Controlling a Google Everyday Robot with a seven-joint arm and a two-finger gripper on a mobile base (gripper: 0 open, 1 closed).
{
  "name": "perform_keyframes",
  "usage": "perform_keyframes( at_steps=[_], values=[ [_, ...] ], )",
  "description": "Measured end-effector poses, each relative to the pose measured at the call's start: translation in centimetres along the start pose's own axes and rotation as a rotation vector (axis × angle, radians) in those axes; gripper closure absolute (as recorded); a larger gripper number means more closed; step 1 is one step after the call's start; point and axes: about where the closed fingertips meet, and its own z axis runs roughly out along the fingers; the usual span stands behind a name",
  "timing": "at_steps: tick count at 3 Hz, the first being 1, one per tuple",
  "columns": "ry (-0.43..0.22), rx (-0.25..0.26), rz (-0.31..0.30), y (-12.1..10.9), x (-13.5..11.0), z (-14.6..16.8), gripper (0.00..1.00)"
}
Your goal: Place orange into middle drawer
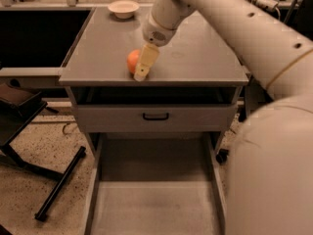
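Gripper (141, 71) sits just beside one orange (131, 61) on the grey desk (195, 58); its grip cannot be told. One cream bowl (123, 8) behind, one middle drawer (156, 209) open, speckled floor (39, 151).

no text, label, brand or number can be read on anything here. the gripper (142, 67) is low over the cabinet top (195, 53), right against the orange (131, 61).

small bright orange (131, 60) on cabinet top (195, 58), seemingly touching the hand (142, 72), grey middle drawer (156, 209) open below
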Motion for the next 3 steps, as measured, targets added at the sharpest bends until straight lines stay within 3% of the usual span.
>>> perform_keyframes(
  at_steps=[1,3],
  values=[
    [-0.002,-0.073,-0.059,-1.86,-2.44,6.01,0.00],
    [0.008,-0.078,-0.045,-1.11,-1.66,5.83,0.00]
  ],
)
